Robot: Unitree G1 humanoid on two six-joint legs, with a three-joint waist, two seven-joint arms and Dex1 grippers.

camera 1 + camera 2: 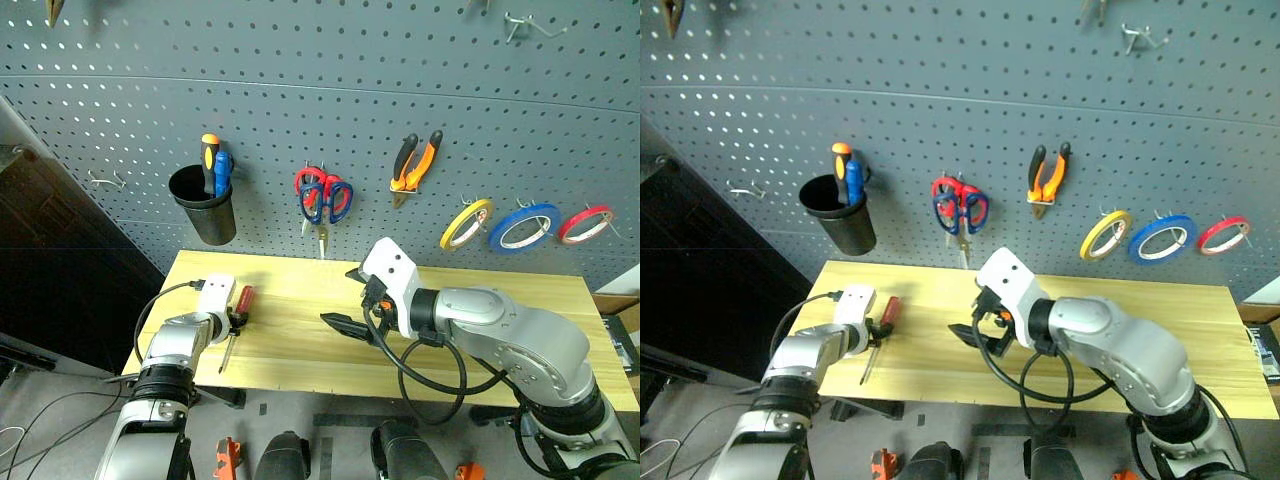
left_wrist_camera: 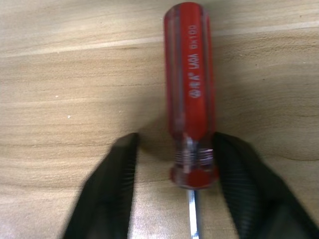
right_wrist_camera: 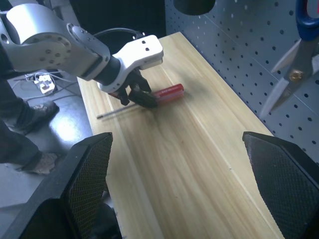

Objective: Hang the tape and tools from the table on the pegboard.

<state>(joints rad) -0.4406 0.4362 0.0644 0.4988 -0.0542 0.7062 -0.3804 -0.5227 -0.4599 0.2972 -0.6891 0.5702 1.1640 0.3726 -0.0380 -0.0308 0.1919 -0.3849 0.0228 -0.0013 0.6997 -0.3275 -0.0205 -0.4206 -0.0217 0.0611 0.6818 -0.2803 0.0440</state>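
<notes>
L gripper (image 2: pixel 174 194) straddling 1 red screwdriver (image 2: pixel 190 99), 3 tape rings hung

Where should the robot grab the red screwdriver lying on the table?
Grab the red screwdriver from above, at the neck end of its handle where the metal shaft starts. It lies flat on the table, so both handle sides are free. The left pincer straddles that spot.

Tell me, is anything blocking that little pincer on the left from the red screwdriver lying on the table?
Nothing visible does. The left pincer already straddles the red screwdriver where handle meets shaft, one finger on each side, with only bare table around it. The pegboard behind has free hooks.
</notes>
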